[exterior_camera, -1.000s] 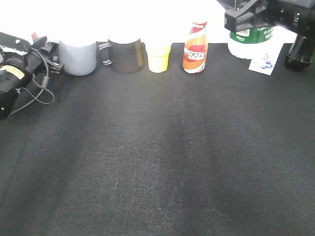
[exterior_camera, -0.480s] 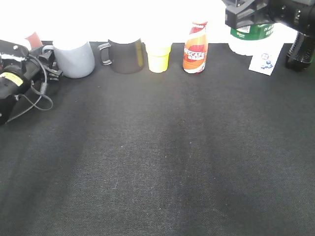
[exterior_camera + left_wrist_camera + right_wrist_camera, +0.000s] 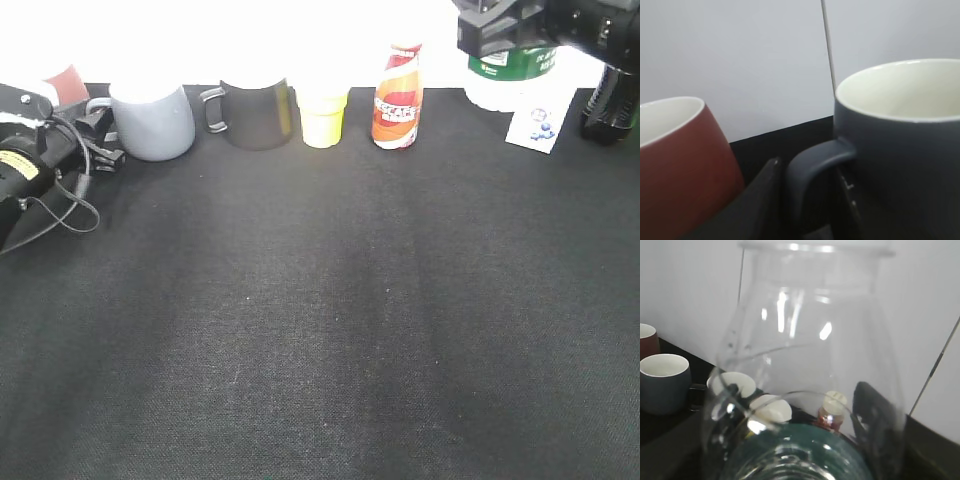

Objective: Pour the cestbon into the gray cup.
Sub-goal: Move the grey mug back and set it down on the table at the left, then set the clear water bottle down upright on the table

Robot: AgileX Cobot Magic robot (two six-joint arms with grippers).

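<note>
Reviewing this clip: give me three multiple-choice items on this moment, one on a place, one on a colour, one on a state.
1. What stands right of the gray cup in the exterior view?
A. black mug
B. a kettle
C. a plate

2. What colour is the cestbon label?
A. green
B. purple
C. pink

3. How does the left gripper stand?
A. around the cup's handle
B. high above the table
C. around a spoon

Key: 1 A, the black mug is its neighbour. 2 A, a green band shows under the right gripper. 3 A, the left wrist view shows a finger on each side of the handle.
</note>
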